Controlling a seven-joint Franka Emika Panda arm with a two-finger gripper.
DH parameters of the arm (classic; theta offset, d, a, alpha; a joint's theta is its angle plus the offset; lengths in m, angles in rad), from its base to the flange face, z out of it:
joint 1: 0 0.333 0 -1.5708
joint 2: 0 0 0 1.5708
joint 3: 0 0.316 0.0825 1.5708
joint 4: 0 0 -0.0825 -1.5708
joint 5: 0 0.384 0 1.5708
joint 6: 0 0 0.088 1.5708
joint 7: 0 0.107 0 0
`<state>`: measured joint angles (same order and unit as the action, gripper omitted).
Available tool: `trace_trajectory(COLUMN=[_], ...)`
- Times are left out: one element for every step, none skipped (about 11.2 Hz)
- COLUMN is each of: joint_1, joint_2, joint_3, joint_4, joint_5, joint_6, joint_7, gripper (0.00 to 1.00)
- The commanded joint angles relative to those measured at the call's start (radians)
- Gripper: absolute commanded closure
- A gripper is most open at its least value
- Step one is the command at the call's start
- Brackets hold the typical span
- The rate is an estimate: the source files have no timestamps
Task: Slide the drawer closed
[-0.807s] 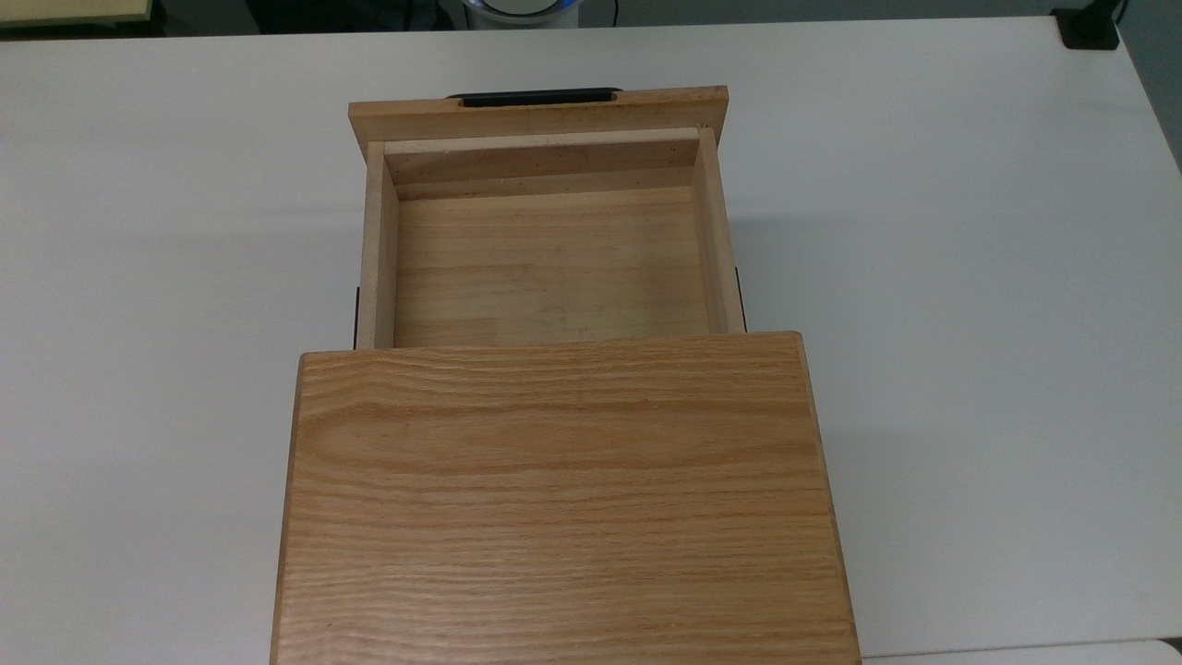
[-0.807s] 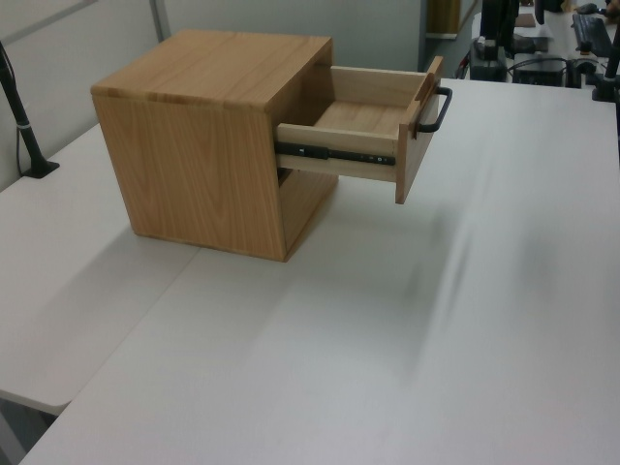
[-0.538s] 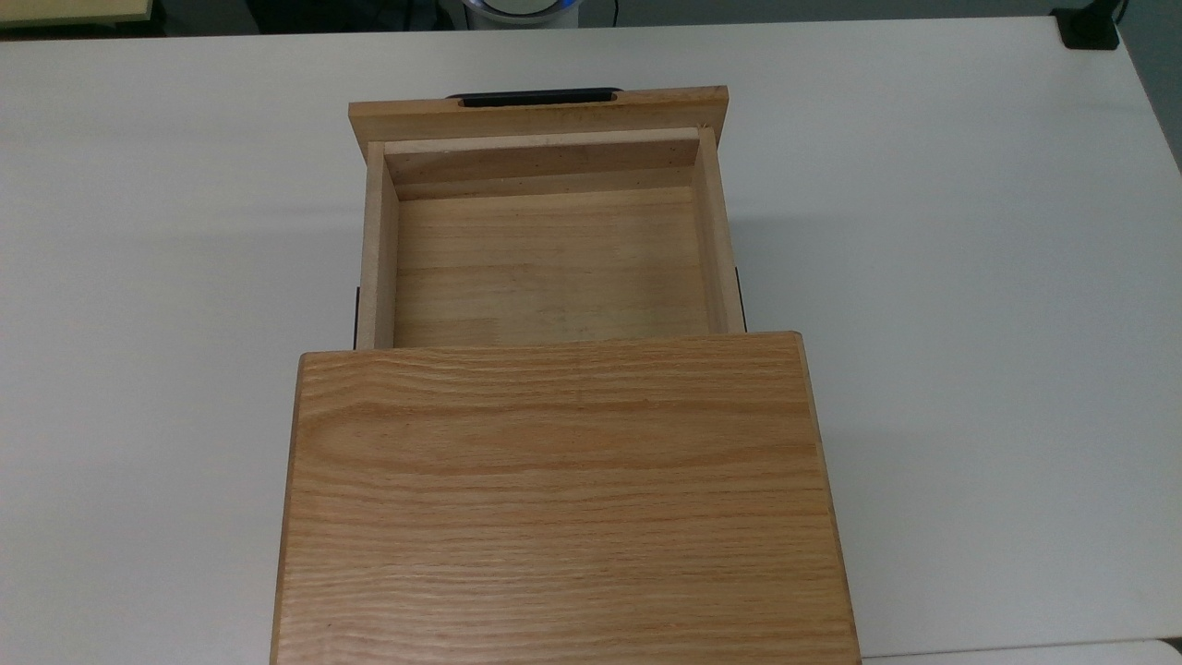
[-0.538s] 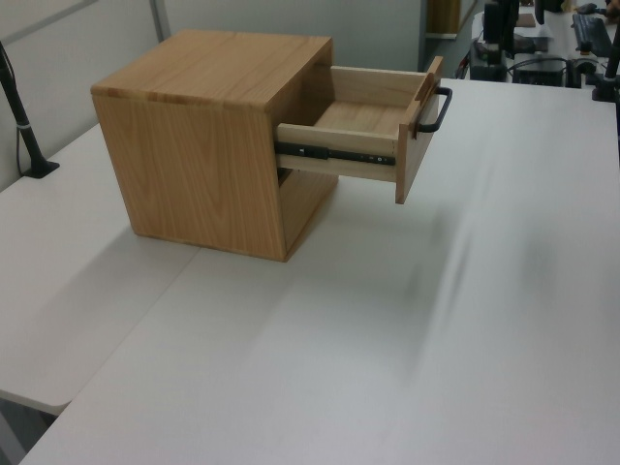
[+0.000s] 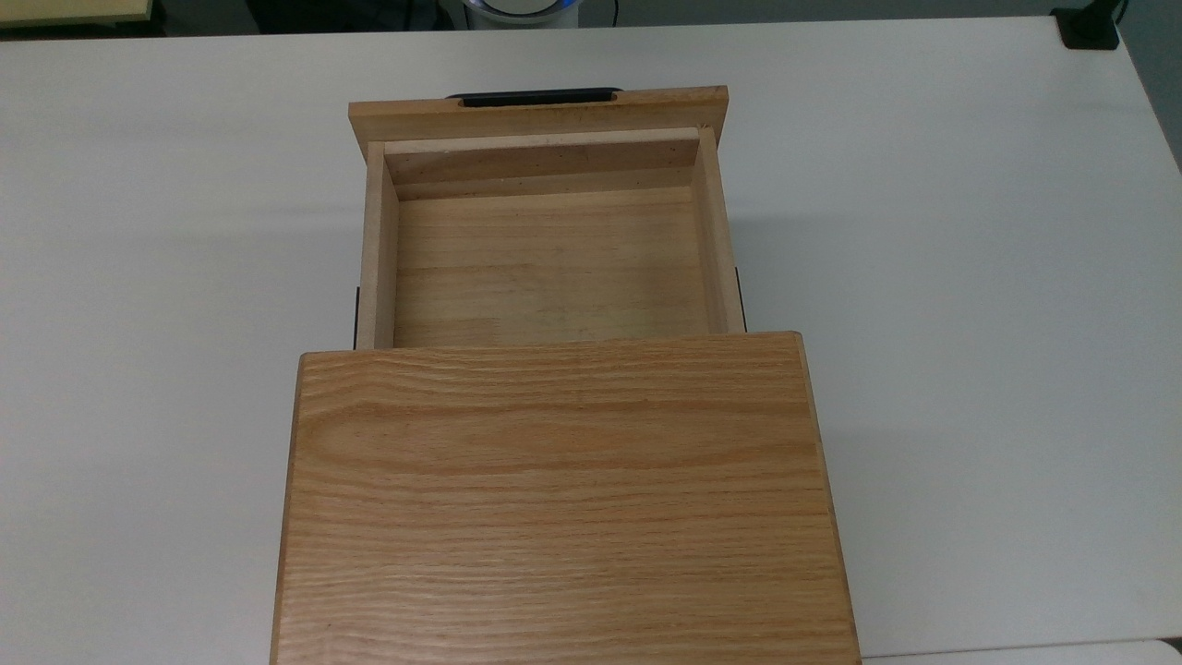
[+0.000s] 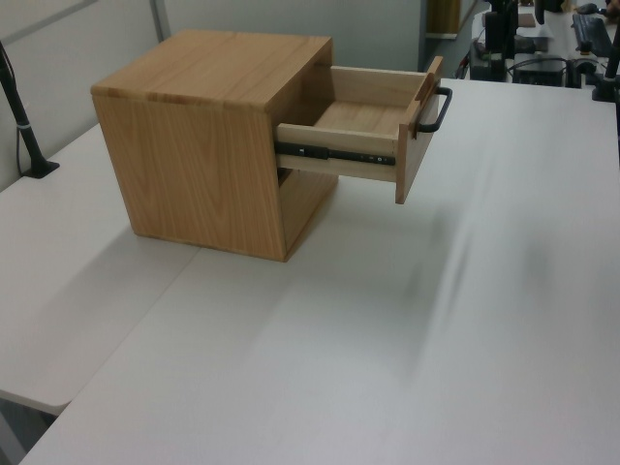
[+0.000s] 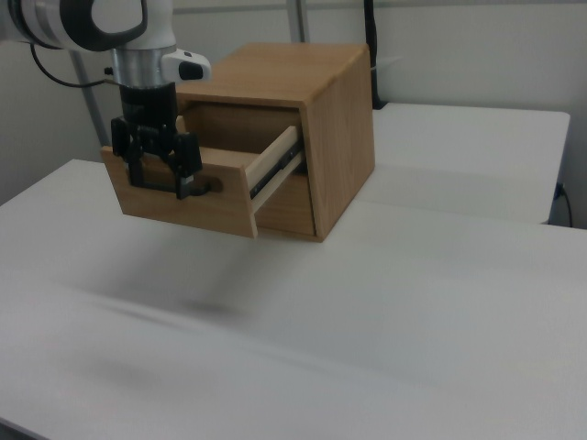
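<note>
The drawer (image 5: 545,268) is a pale wooden tray and stands pulled far out of the oak-grained cabinet (image 5: 563,499), with nothing inside it. Its wider front panel carries a thin black bar handle (image 5: 540,95) on the side facing away from the cabinet. In the left view the drawer (image 6: 339,140) juts to the right on a black slide rail, with the handle (image 6: 438,108) at its end. In the right view my gripper (image 7: 161,181) hangs open, pointing down, overlapping the drawer's front panel (image 7: 225,209) and hiding parts of the handle. Contact cannot be made out.
The cabinet stands on a white table (image 5: 970,277) with wide bare surface on both sides. A black clamp (image 5: 1088,28) sits at the top view's far right corner, and a black post (image 6: 19,116) rises at the left view's left edge.
</note>
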<state>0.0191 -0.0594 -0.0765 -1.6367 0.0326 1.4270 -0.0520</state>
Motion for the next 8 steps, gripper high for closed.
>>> trace_trajectory(joint_1=[0.012, 0.012, 0.012, 0.012, 0.012, 0.013, 0.013, 0.015], joint_2=[0.001, 0.004, 0.006, 0.006, 0.007, 0.007, 0.009, 0.022], joint_3=[-0.002, -0.002, -0.002, 0.000, -0.002, -0.002, 0.000, 0.000], joint_4=[0.018, 0.018, 0.018, 0.018, 0.018, 0.017, 0.015, 0.015], joint_5=[-0.022, -0.022, -0.022, -0.022, -0.020, -0.020, -0.017, -0.017], joint_6=[-0.042, -0.040, -0.040, -0.037, -0.037, -0.039, -0.037, -0.036], joint_7=[-0.020, -0.020, -0.020, -0.028, -0.055, -0.095, -0.136, -0.172], gripper=[0.00, 0.00, 0.00, 0.10, 0.34, 0.63, 0.85, 0.93])
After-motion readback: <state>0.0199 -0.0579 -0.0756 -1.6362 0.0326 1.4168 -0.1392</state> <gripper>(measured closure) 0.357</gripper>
